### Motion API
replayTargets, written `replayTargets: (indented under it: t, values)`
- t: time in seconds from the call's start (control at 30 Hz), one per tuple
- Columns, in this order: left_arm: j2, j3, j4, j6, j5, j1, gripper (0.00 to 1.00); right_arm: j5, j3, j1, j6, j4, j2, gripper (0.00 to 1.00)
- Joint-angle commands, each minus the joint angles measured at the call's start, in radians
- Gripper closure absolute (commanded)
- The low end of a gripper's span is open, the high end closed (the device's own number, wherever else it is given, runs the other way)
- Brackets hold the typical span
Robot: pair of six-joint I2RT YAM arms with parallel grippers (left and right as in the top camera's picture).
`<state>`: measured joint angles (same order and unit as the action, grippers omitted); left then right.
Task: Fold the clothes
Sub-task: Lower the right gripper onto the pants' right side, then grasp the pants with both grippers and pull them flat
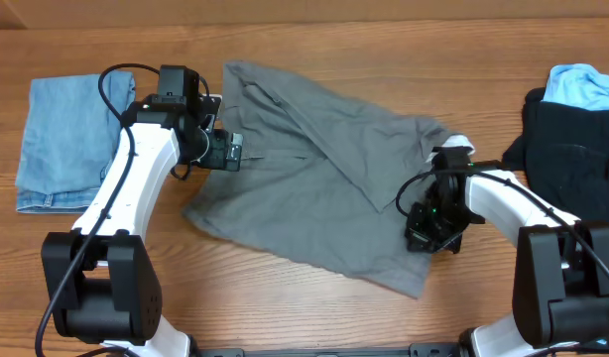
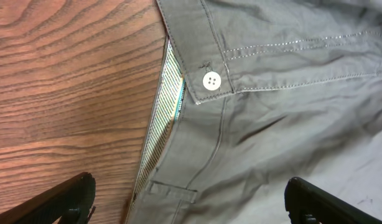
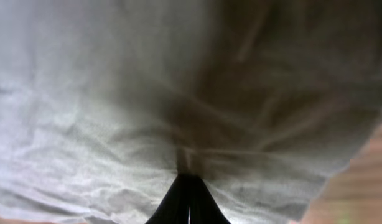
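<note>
The grey shorts (image 1: 324, 188) lie spread mid-table (image 1: 314, 40), partly folded over. The left gripper (image 1: 230, 151) hangs wide open over the waistband button (image 2: 211, 80). The right gripper (image 3: 188, 186) is clenched on the shorts' fabric near their right edge.

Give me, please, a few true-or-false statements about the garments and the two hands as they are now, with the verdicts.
1. The left hand is open near the white button of the grey shorts. True.
2. The right hand is open and clear of the cloth. False: it is shut, pinching the shorts' fabric.
3. The folded blue denim lies by the left arm, apart from the shorts. True.
4. The black garment lies on top of the shorts. False: it lies apart from them, beyond the right arm.
</note>
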<state>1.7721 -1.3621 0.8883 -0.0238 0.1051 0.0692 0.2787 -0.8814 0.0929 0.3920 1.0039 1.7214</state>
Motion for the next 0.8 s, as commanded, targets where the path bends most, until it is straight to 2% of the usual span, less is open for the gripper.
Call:
replayTargets:
  t: [0.0,0.4,0.57,0.7,0.77]
  values:
    - [0.006,-0.015,-0.007,0.021,0.018,-0.011,0.00,-0.139,0.018,-0.030,0.029,0.023,0.007,0.96]
    - [0.006,-0.015,-0.008,0.021,0.015,-0.011,0.00,-0.316,-0.037,-0.082,0.100,0.057,0.007,0.96]
    - [0.006,-0.015,-0.016,0.021,0.026,-0.011,0.00,-0.292,-0.052,-0.082,0.091,0.054,0.006,0.95]
    - [0.007,-0.012,-0.009,0.028,0.026,-0.011,0.09,-0.273,-0.080,-0.082,0.091,0.069,0.006,0.94]
    - [0.016,-0.001,-0.018,0.055,0.027,-0.011,0.10,-0.274,-0.084,-0.082,0.091,0.063,0.006,0.94]
